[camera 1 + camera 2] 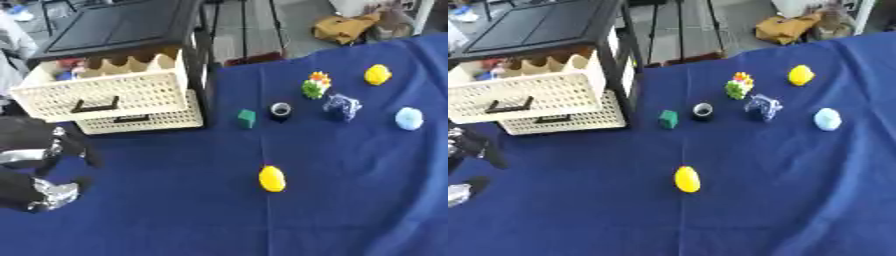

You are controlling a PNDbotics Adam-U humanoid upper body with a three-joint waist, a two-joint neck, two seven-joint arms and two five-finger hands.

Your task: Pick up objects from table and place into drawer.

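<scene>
The cream basket drawer (pixel 105 92) at the upper left stands pulled out, with small red and blue things (pixel 66 67) in its back corner. On the blue cloth lie a yellow oval thing (pixel 272 179) in the middle, a green cube (pixel 247 118), a black ring (pixel 280 110), a green and yellow spiky toy (pixel 316 85), a dark blue and white thing (pixel 341 107), a pale blue ball (pixel 409 118) and a yellow lump (pixel 377 74). My left hand (pixel 44 150) hovers at the lower left, below the drawer, open and holding nothing. My right hand does not show.
A second cream drawer (pixel 149 120) sits shut under the open one, inside a black frame with a dark top (pixel 114 25). Beyond the table's far edge lies a brown bag (pixel 346 27) on the floor. The blue cloth (pixel 175 215) covers the whole table.
</scene>
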